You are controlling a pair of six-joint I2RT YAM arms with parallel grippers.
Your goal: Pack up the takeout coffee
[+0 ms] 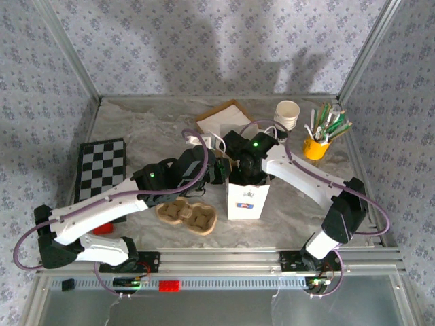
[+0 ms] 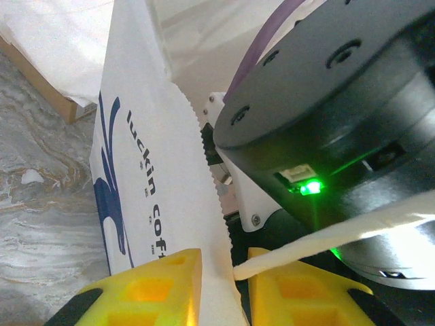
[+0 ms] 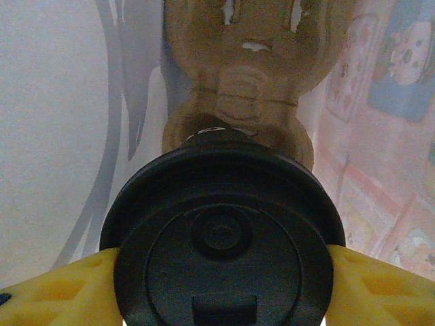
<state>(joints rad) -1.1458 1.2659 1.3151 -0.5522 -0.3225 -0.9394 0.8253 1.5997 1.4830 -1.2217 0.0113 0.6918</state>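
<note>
The takeout coffee shows from above as a round black lid (image 3: 221,238). My right gripper (image 3: 221,272) is shut on it, one yellow finger (image 3: 61,288) on each side. It hangs inside the white paper bag (image 1: 248,200), over a brown pulp cup carrier (image 3: 238,88) lying at the bag's bottom. From the top, my right gripper (image 1: 248,175) reaches down into the bag's mouth. My left gripper (image 2: 224,261) stands at the bag's left top edge (image 2: 183,170). The serrated paper wall runs between its yellow fingers (image 2: 149,285), which stand slightly apart. The bag's paper handle (image 2: 340,234) crosses the right finger.
A second pulp cup carrier (image 1: 187,216) lies left of the bag. A stack of lidless cups (image 1: 287,114) and a yellow cup of straws (image 1: 318,144) stand at the back right. A brown box with napkins (image 1: 224,119) sits behind. A checkerboard (image 1: 102,166) lies at the left.
</note>
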